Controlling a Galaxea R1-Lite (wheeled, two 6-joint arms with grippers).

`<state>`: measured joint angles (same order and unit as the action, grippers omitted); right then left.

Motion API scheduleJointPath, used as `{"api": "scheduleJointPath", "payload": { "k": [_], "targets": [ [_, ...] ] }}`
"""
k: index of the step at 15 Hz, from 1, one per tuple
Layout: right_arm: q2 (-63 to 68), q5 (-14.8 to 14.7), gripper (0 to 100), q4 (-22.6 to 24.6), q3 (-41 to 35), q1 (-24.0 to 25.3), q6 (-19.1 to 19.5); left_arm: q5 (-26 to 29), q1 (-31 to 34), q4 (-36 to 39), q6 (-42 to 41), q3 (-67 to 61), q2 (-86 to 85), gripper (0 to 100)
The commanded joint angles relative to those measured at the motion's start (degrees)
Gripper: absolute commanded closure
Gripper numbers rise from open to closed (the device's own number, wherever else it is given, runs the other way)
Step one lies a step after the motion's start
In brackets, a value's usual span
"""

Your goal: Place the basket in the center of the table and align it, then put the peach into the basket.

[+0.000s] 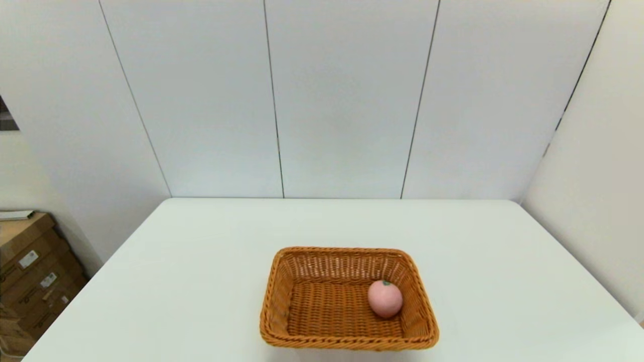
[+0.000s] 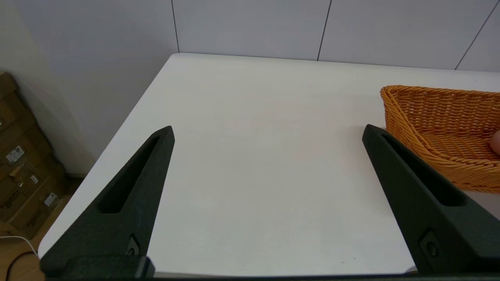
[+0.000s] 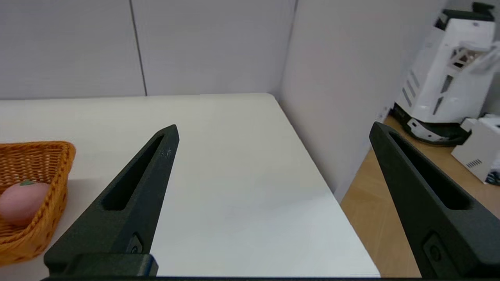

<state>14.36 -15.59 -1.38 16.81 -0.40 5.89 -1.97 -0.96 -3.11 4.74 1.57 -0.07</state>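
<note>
Sitting square near mid-table (image 1: 201, 281), the basket (image 1: 347, 339) holds the peach (image 1: 385, 299) by its right wall; the job looks done, so left gripper (image 2: 267, 134) and right gripper (image 3: 273, 130) hang wide open, empty, pulled aside

- Orange-brown woven wicker basket (image 1: 348, 297): oblong, flared sides, braided rim, no handle; sits upright on the table near the front edge, roughly midway across, long sides running left to right and close to square with the table's edges.
- Pale-pink toy peach (image 1: 385, 298): small, round, dark-green leaf mark on top (facing up and slightly away); rests on the basket floor, toward the right end, close to the right wall.
- White table (image 1: 201, 261): plain smooth top, rounded corners, set against the grey wall panels.
</note>
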Motion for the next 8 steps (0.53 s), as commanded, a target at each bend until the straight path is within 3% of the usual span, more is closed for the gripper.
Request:
{"api": "scheduleJointPath", "payload": {
  "k": [1,5,8],
  "targets": [
    [-7.51,2.06,0,1.90,-6.88,0.23,0.00,-0.05,0.00,-0.06,0.09,0.01,-0.01,0],
    [-12.34,3.99,0,1.99,-11.98,0.31,-0.09,-0.05,0.00,-0.06,0.00,-0.08,-0.01,0],
    [-14.45,12.87,0,2.43,-15.05,0.40,0.44,-0.05,0.00,-0.06,0.00,0.01,-0.01,0]
  ]
}}
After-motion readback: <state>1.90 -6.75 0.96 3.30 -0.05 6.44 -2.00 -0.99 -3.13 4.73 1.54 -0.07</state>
